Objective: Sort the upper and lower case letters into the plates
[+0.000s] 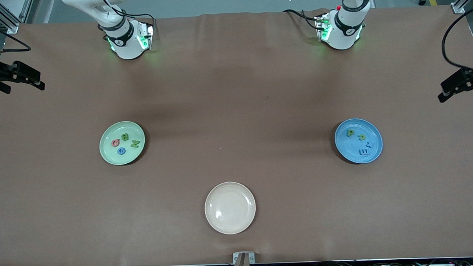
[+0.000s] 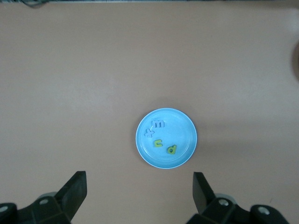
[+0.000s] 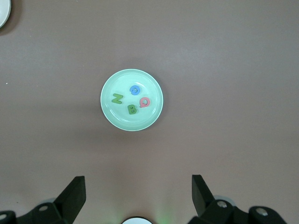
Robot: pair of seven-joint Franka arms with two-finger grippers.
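Letters are lying sorted in green plate point(image 1: 105, 153) and blue plate point(image 1: 375, 151). Left gripper point(image 2: 139, 191) and right gripper point(image 3: 138, 193) are hovering high over them, jaws wide, empty. Judging nothing left to pick; verify case before retreating.

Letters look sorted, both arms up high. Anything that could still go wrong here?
Little left. Both grippers, left gripper and right gripper, hang open high over their plates. The blue letters blend into the blue plate, so a check might miss them. The green plate holds four letters close together; the beige plate lies bare.
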